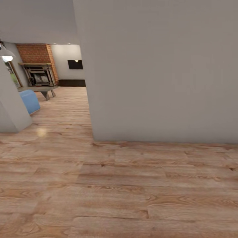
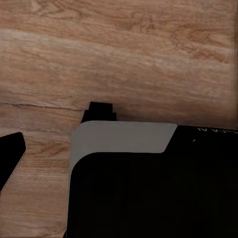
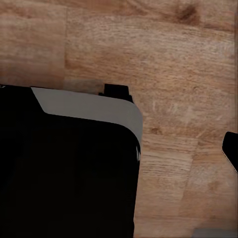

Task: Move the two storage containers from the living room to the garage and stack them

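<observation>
a plain grey wall (image 1: pixel 158 66) stood close ahead in the head view, its corner meeting the wood-plank floor (image 1: pixel 119 191). past that corner, at the left, the living room opened: a brick fireplace (image 1: pixel 37 66), a low table (image 1: pixel 39 89) before it, and the rounded end of a blue sofa (image 1: pixel 29 100) beside a second grey wall edge (image 1: pixel 10 109). a dark panel (image 1: pixel 75 64) hung on the far wall. no containers could be seen from there. the left wrist view looked down on planks (image 2: pixel 119 49) over a black-and-grey robot body (image 2: pixel 148 183); the right wrist view showed the same body (image 3: pixel 64 168) over planks (image 3: pixel 163 59). i could not tell how either gripper's jaws stood.
</observation>
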You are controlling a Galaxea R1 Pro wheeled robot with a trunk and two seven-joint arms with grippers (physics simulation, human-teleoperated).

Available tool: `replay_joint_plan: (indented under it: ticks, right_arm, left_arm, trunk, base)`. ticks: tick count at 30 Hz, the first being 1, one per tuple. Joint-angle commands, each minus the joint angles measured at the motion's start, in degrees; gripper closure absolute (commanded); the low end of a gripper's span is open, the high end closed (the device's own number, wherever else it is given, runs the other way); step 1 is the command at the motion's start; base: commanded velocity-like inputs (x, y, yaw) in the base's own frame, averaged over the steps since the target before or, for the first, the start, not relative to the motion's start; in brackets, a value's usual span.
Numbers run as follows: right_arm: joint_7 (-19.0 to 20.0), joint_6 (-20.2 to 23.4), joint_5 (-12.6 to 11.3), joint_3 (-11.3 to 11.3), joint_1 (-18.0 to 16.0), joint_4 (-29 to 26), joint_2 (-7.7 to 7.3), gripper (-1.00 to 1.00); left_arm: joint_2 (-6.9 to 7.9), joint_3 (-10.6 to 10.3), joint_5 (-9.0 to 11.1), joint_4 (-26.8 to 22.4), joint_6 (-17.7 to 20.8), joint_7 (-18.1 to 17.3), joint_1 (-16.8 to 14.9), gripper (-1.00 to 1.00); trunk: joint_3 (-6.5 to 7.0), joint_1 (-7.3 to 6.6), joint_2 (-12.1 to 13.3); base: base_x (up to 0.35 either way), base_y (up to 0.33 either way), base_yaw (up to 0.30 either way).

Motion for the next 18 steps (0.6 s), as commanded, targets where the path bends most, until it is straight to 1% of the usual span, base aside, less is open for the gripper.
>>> replay_joint_plan:
  ticks: [1,14,18]
  right_arm:
    - [-0.04,-0.30,-0.50,0.50,-0.06,0.19,0.06,-1.00]
    - [-0.04,-0.28,-0.50,0.54,-0.06,0.17,0.13,-1.00]
    - [-0.04,-0.34,-0.50,0.54,-0.05,0.18,0.14,-1.00]
  left_arm:
    - [0.02,-0.06,0.59,-0.02,0.25,-0.24,-0.03,-1.00]
    - [0.02,-0.07,0.61,-0.02,0.25,-0.24,-0.03,-1.00]
    - [0.02,-0.06,0.58,-0.02,0.25,-0.24,-0.03,-1.00]
  trunk:
    - [-0.05,0.03,-0.02]
    - [-0.05,0.03,-0.02]
    - [-0.05,0.03,-0.02]
  base:
    - [0.320,0.000,0.000]
    - [0.320,0.000,0.001]
    - [0.320,0.000,0.149]
